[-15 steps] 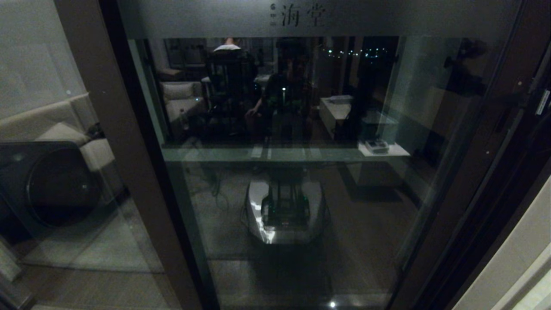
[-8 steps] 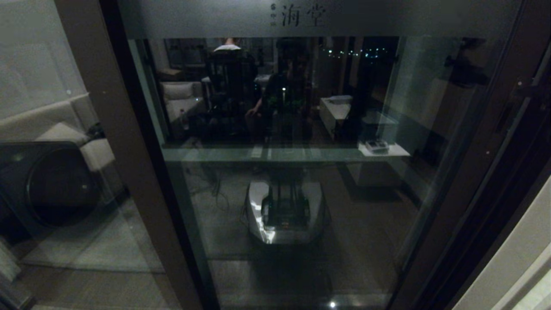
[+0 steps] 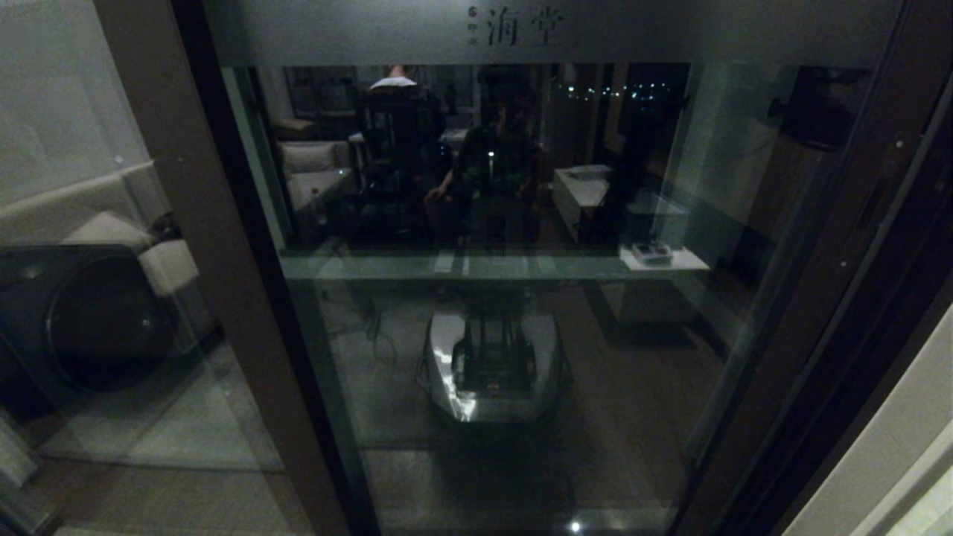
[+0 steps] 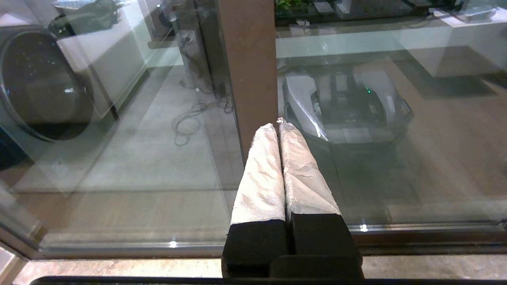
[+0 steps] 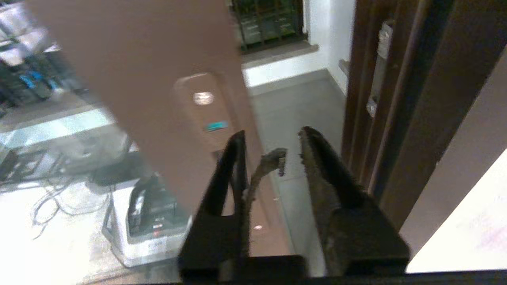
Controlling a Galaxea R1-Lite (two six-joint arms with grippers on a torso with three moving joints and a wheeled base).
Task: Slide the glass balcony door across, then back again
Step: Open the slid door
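The glass balcony door (image 3: 521,335) fills the middle of the head view. Its dark brown stile (image 3: 837,231) on the right carries a narrow handle slot (image 3: 867,205) and small silver screws. In the right wrist view that stile (image 5: 158,79) shows its recessed handle (image 5: 204,107), and a strip of balcony floor separates it from the door jamb (image 5: 396,99). My right gripper (image 5: 272,132) is open, and the stile's edge runs between its fingers; I cannot tell whether they touch it. My left gripper (image 4: 277,124) is shut and empty, low before the plain brown stile (image 4: 249,59). Neither gripper appears in the head view.
The plain brown stile (image 3: 216,246) of the fixed panel stands left. A dark round-fronted machine (image 3: 97,320) sits behind the glass. The glass reflects my base (image 3: 491,365). A pale wall (image 3: 893,447) closes the right. The floor track (image 4: 416,233) runs below. A barred window (image 5: 269,23) is beyond.
The dark shape of my right arm at the head view's right edge has left that view. The door's stile and screws stand where they were.
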